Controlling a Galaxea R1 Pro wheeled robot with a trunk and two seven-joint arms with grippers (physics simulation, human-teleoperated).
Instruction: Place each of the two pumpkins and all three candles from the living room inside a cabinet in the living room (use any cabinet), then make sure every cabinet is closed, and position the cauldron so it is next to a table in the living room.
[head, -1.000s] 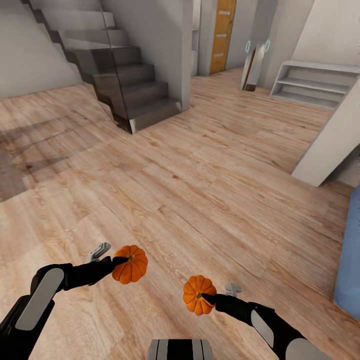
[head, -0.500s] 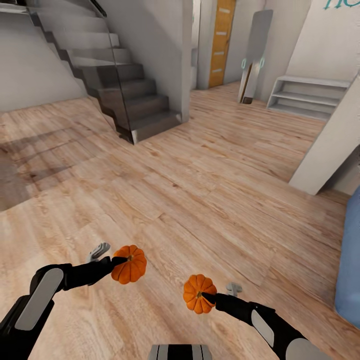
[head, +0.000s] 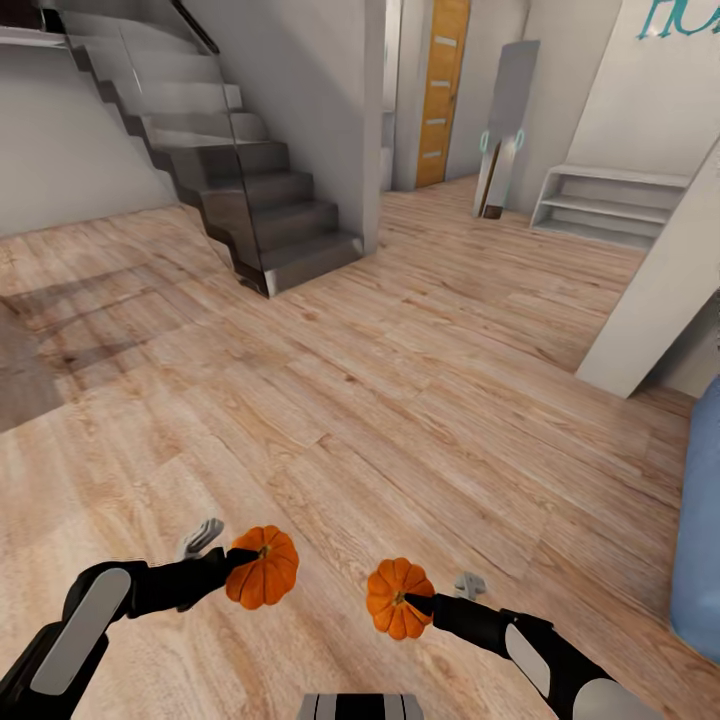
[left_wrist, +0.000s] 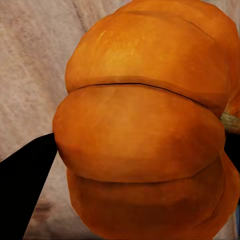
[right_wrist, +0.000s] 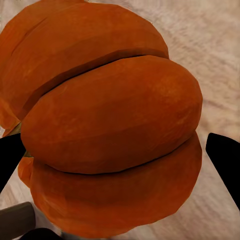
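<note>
Head view, from left to right: grey stairs (head: 255, 190) climb toward the upper left of the frame; an orange door (head: 440, 90) stands at top centre; a white shelf (head: 605, 205) sits at the upper right; a blue object (head: 700, 520) shows at the right edge; wood floor (head: 400, 400) spreads across the middle. At the lower left, the left gripper (head: 240, 562) is clenched on the left pumpkin (head: 263, 581), one dark finger across its top near the stem; just right of centre at the bottom, the right gripper (head: 420, 603) grasps the right pumpkin (head: 399, 598), a fingertip at its stem; the two pumpkins hang apart above the floor. Left wrist view: the orange ribbed pumpkin (left_wrist: 145, 130) sits between dark fingers (left_wrist: 25, 185) at both edges. Right wrist view: the other pumpkin (right_wrist: 107, 125) likewise sits between black fingers (right_wrist: 225, 160).
</note>
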